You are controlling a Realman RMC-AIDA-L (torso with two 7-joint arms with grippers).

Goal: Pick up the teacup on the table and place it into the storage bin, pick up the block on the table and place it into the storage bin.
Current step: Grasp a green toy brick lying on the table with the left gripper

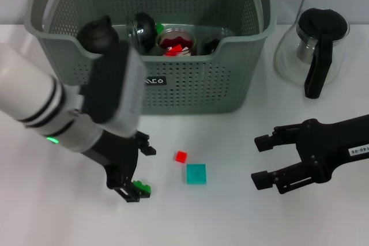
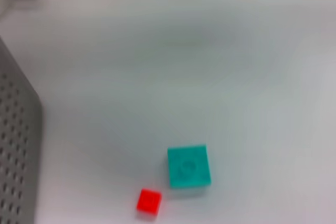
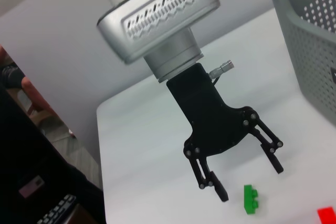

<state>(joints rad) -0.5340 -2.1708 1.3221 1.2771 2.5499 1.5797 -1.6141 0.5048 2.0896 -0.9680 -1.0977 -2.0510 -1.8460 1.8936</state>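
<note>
Grey-green perforated plastic, the storage bin (image 1: 190,79) stands beyond my left pincer (image 1: 134,165) and already holds a glass teacup (image 1: 176,41) with something red inside, so I judge that half done. Three blocks lie on the white table (image 1: 230,142): a green one (image 3: 251,199) between my left pincer's spread, empty fingers, then a red one (image 1: 181,156) and a teal one (image 1: 196,173) toward my right pincer (image 1: 262,159), also wide open, empty.

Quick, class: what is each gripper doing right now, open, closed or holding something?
Left gripper: open, holding nothing, low over the green block.
Right gripper: open, holding nothing, above the table.
</note>
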